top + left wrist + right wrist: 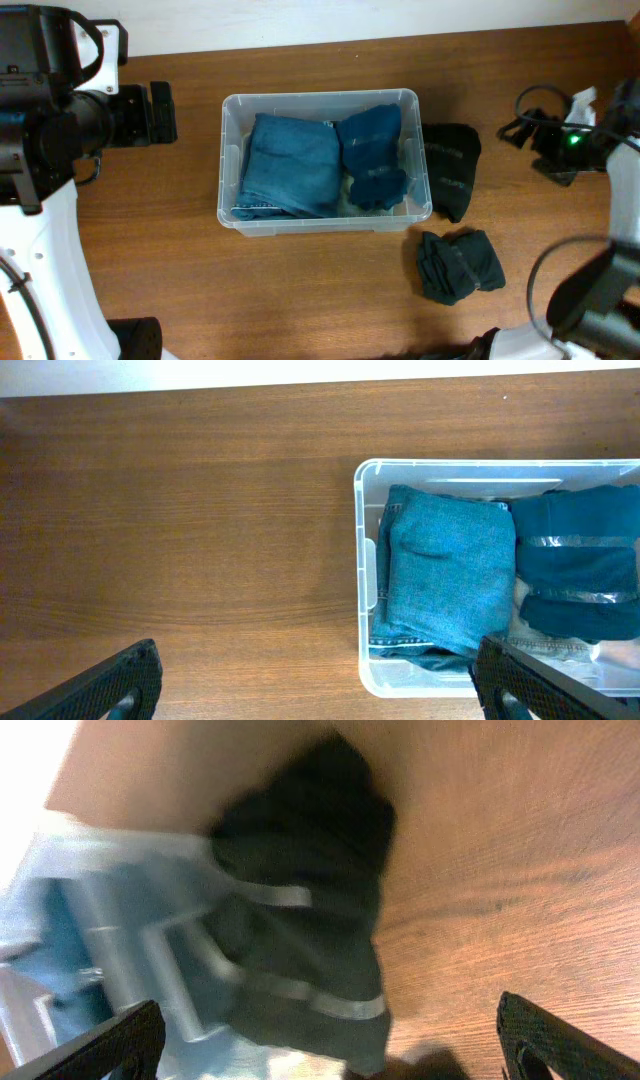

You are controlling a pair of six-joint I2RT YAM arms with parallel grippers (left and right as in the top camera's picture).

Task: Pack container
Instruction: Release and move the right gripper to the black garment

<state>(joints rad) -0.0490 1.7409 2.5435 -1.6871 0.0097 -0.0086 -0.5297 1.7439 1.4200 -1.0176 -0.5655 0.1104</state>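
The clear plastic container (pixel 320 95) stands mid-table. It holds folded blue jeans (pixel 290 165) on its left and a dark blue garment (pixel 372 150) on its right. A black garment with grey stripes (pixel 452 160) lies against the container's right wall, outside it. My left gripper (pixel 160 110) is open and empty, left of the container. In the left wrist view its jaws (pixel 315 690) are over bare table beside the container (pixel 362 560) and jeans (pixel 450 570). My right gripper (pixel 525 130) is open and empty, right of the black garment (pixel 300 890). Its jaws (pixel 340 1055) are spread wide.
A crumpled dark teal garment (pixel 458 265) lies on the wooden table in front of the container's right corner. The white wall edge runs along the back of the table. The arm bases and cables stand at the far left and right.
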